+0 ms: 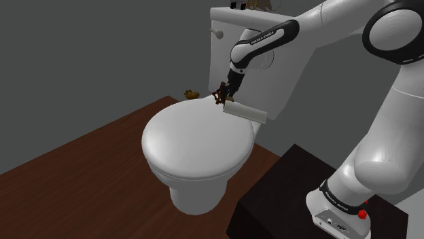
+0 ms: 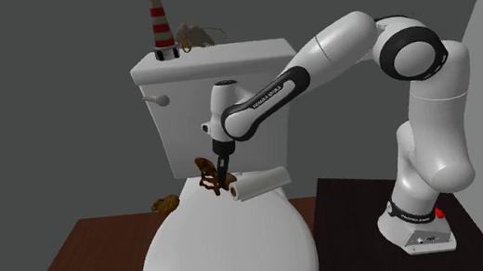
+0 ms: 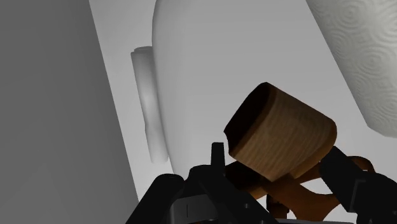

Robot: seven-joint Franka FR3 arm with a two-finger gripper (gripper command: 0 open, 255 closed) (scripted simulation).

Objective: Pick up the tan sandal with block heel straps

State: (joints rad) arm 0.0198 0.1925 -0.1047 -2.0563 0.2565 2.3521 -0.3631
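Dark wood floor (image 1: pixel 81 156), with a white toilet (image 1: pixel 197 139) on it, lid shut. We see nothing in the bowl; things sit on top instead. The tank (image 2: pixel 187 80) carries a red-and-white striped lighthouse figure (image 2: pixel 159 22), with a tan lump (image 2: pixel 193 37) at its 3 o'clock that we can't identify. The white Franka arm (image 2: pixel 342 48) reaches from the black stand (image 1: pixel 272 204) toward the back of the lid. A paper towel roll (image 2: pixel 259 184) lies on its side at the lid's 1 o'clock in the shoulder view.

The gripper (image 2: pixel 223 171) points down just beside the roll. The brown strappy sandal (image 2: pixel 206 175) is at the gripper's 9 o'clock in the second exterior view, in front of the tank. In the wrist view the black fingers (image 3: pixel 347 181) stand open around the sandal, its wood-grain block heel (image 3: pixel 280 137) sticking out between them. We can't tell whether the sandal touches the lid.

A small brown item (image 2: pixel 165 204) lies on the floor at the sandal's 8 o'clock.
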